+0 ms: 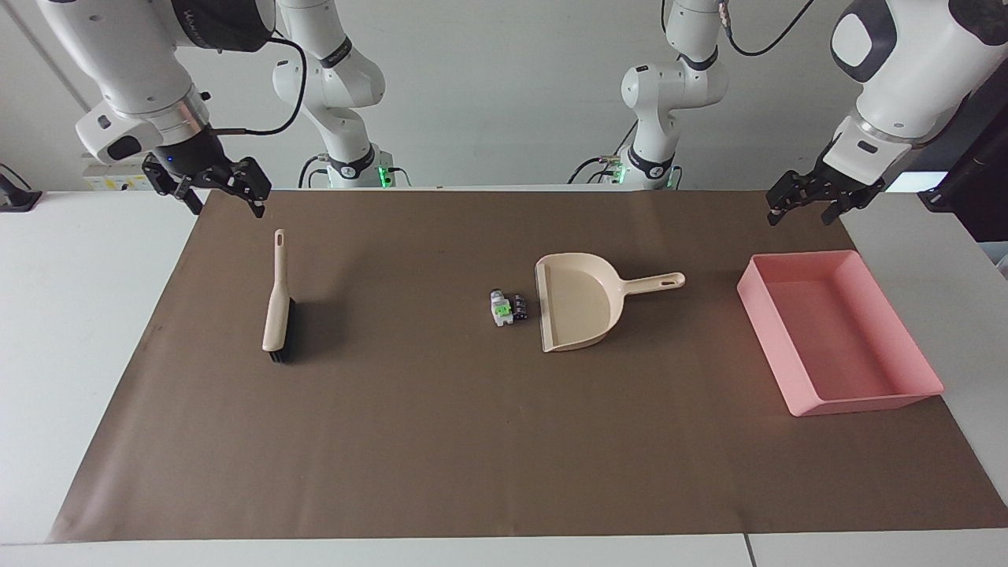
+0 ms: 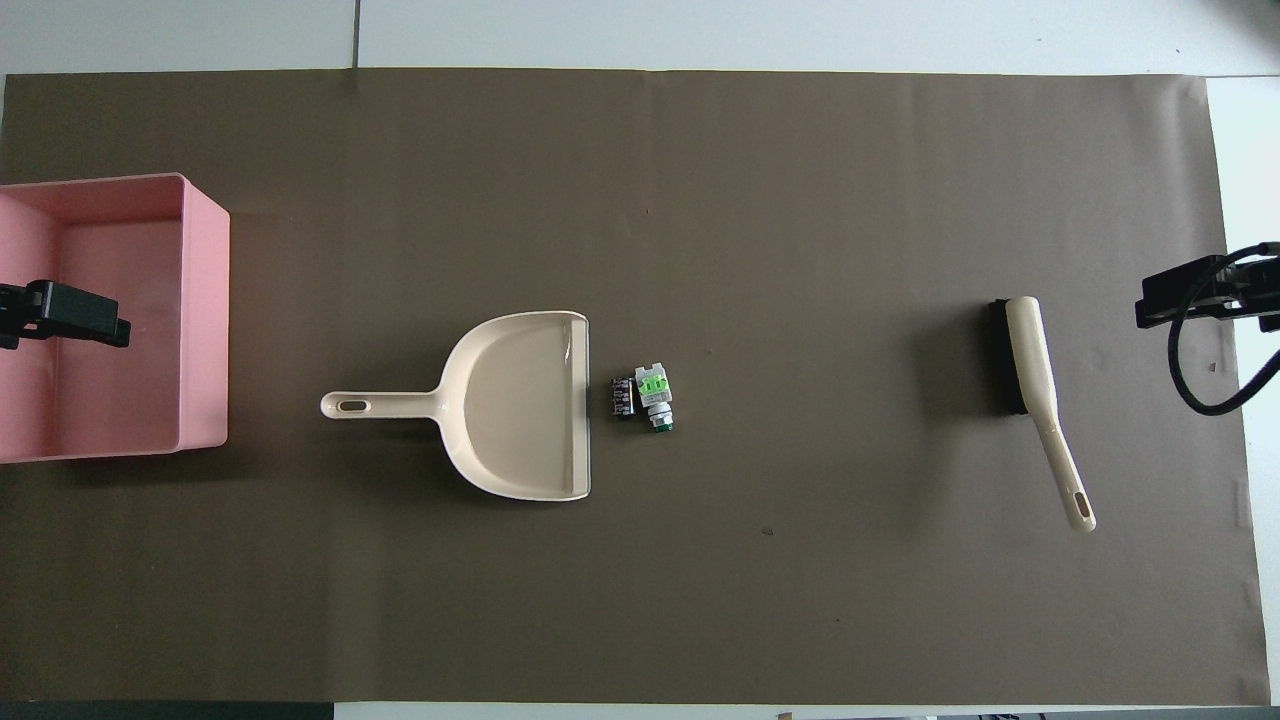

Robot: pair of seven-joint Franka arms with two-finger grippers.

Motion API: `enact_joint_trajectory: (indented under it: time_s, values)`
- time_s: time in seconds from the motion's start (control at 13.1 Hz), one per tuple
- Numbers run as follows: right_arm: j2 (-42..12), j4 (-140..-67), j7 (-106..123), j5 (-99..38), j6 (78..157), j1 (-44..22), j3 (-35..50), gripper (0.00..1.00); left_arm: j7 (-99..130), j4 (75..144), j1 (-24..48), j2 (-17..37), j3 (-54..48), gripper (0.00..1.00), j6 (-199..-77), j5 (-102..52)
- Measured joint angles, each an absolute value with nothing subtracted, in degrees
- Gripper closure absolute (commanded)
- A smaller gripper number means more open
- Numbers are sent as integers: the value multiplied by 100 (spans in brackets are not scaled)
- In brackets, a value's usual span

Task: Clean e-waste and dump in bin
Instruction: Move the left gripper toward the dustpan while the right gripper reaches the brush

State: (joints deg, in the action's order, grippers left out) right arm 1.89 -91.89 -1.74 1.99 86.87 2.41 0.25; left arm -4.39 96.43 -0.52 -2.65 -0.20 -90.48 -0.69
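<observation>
A: Where's the e-waste (image 1: 509, 307)?
B: Mid-mat, a tight cluster just beside the dustpan's (image 1: 579, 303) open lip, toward the right arm's end of it. Nothing in the pink bin (image 1: 906, 331) yet.
A: Which arm sweeps?
B: Likely the right. The right gripper (image 1: 224, 195) hangs high over the mat, near the brush's bristle end; the brush's long axis runs toward and away from the robots (handle end nearer them).
A: Fingers?
B: Spread, holding nothing.
A: Left?
B: The left gripper (image 1: 803, 206) waits high over the bin, fingers parted, empty. The dustpan handle points toward the bin, so that arm is nearer it.
</observation>
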Motion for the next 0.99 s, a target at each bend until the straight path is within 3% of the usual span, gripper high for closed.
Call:
enact_joint_trajectory:
  time_s: [0.69, 0.84, 0.99]
  values:
    - [197, -9266, -142, 200, 8789, 360, -6, 0, -423, 9642, -51, -265, -25, 1, -9048, -69]
    - [305, -9691, 132, 199, 9180, 426, -10, 0, -422, 9642, -47, -265, -38, 1, -9045, -69]
    - [615, -10599, 422, 200, 9836, 485, -14, 0, -418, 9642, -45, -265, -51, 1, -9042, -69]
